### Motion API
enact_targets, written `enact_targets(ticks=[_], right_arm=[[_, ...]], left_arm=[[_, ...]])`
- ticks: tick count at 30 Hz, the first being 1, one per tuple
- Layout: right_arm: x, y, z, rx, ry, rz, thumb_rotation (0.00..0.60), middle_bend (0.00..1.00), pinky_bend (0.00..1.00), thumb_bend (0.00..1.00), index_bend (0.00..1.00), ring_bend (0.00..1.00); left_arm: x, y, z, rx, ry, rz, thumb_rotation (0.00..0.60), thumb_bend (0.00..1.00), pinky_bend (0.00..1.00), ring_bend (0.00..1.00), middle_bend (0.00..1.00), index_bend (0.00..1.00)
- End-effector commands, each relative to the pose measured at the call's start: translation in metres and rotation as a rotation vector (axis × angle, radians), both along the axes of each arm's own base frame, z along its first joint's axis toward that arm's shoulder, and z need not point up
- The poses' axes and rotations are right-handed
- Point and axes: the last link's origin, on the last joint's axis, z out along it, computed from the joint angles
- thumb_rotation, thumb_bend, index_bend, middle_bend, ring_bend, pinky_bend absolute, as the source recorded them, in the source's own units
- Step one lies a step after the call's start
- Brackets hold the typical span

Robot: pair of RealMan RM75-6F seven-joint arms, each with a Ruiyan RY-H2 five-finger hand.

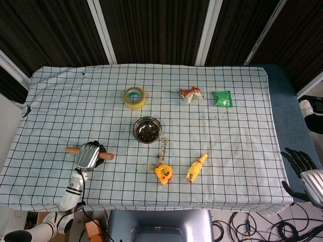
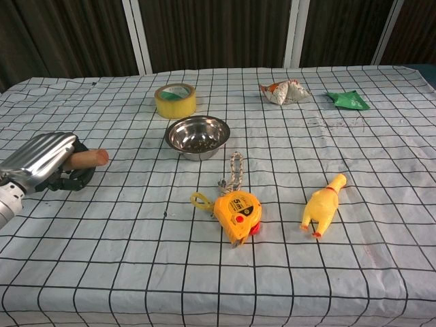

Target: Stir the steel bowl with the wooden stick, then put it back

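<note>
The steel bowl (image 1: 147, 130) (image 2: 197, 136) sits near the table's middle with dark bits inside. The wooden stick (image 1: 105, 156) (image 2: 88, 159) now lies level, low over the cloth at the front left, well left of the bowl. My left hand (image 1: 87, 156) (image 2: 42, 163) grips it around the middle, fingers wrapped over it; both stick ends poke out in the head view. My right hand (image 1: 305, 171) hangs off the table's right edge with fingers spread and nothing in it; the chest view does not show it.
A yellow tape roll (image 1: 134, 97) lies behind the bowl. A yellow tape measure (image 1: 162, 173) with a chain and a rubber chicken (image 1: 196, 169) lie in front of it. An orange wrapper (image 1: 191, 94) and a green packet (image 1: 222, 98) sit at the back right.
</note>
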Motion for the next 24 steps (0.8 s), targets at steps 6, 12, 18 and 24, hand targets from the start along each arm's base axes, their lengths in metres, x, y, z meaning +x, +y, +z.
enact_targets(ticks=[6, 12, 18, 24], right_arm=[[-0.001, 0.001, 0.001, -0.001, -0.002, 0.0, 0.6, 0.0, 0.04, 0.34, 0.0, 0.0], [0.0, 0.002, -0.001, 0.007, 0.002, 0.001, 0.6, 0.0, 0.04, 0.34, 0.0, 0.0], [0.001, 0.002, -0.002, 0.014, 0.005, 0.002, 0.6, 0.0, 0.04, 0.34, 0.0, 0.0], [0.001, 0.002, -0.002, 0.012, -0.001, 0.002, 0.6, 0.0, 0.04, 0.34, 0.0, 0.0]], left_arm=[[-0.001, -0.009, -0.007, -0.053, 0.054, 0.019, 0.6, 0.44, 0.2, 0.03, 0.16, 0.04], [0.0, -0.017, -0.004, -0.093, 0.092, 0.017, 0.6, 0.32, 0.15, 0.0, 0.05, 0.0], [0.002, -0.018, 0.002, -0.115, 0.094, 0.027, 0.6, 0.29, 0.14, 0.0, 0.0, 0.0], [0.0, -0.02, 0.01, -0.143, 0.131, 0.022, 0.6, 0.29, 0.13, 0.0, 0.0, 0.0]])
